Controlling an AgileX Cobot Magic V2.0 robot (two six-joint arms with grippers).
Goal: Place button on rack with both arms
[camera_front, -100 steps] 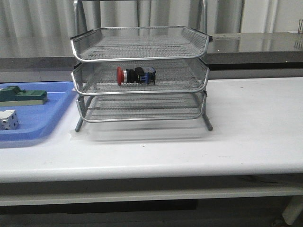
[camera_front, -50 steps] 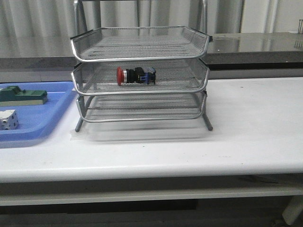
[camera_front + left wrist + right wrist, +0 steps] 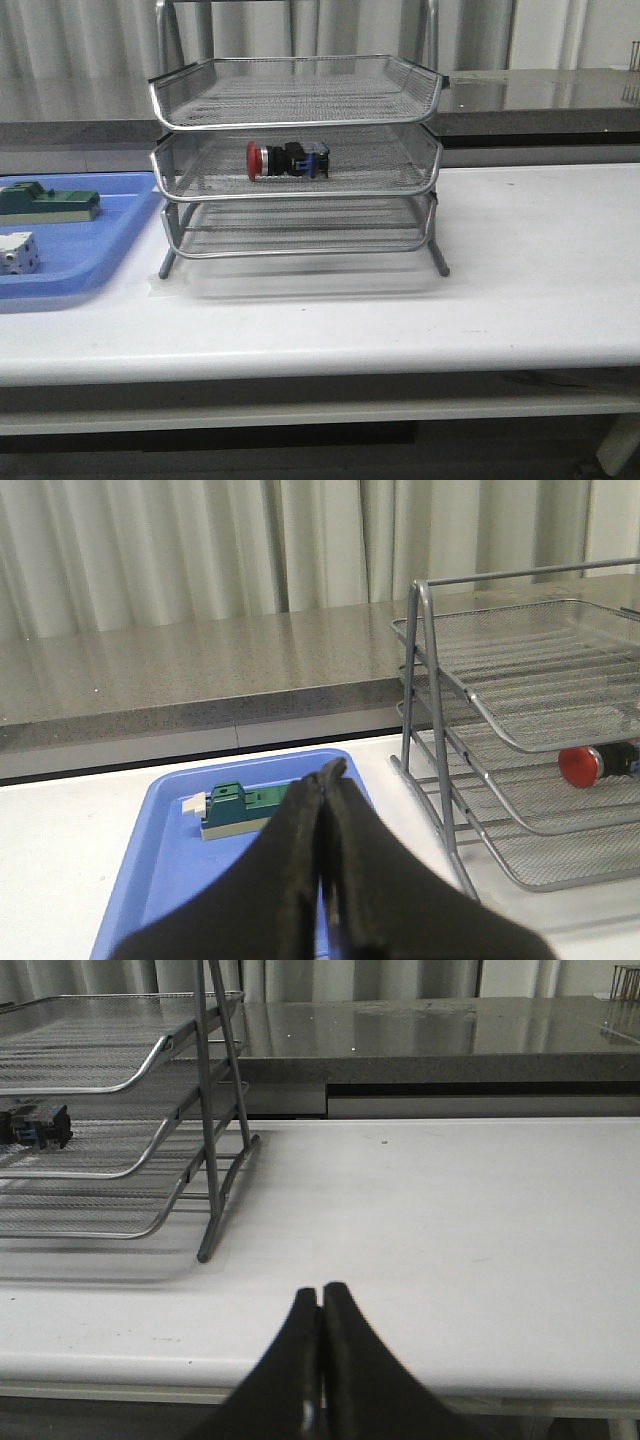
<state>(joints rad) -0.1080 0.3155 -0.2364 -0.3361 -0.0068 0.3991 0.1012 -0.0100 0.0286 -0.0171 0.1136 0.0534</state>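
The button (image 3: 287, 160) is seen lying on its side on the middle tier of the rack (image 3: 297, 160), its red head turned toward the rack's left end. The rack is stood on the white table (image 3: 520, 270). Just left of the rack a blue tray (image 3: 75, 262) is set, in which a green block (image 3: 48, 203) and a white cube (image 3: 18, 252) are held. The left gripper (image 3: 322, 780) is kept above the tray, jaws pressed together and empty. The right gripper (image 3: 320, 1295) is held right of the rack, jaws likewise closed on nothing.

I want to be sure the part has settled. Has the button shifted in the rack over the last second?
No. The button lies in the same spot on the middle tier of the rack, red head toward the rack's left side.
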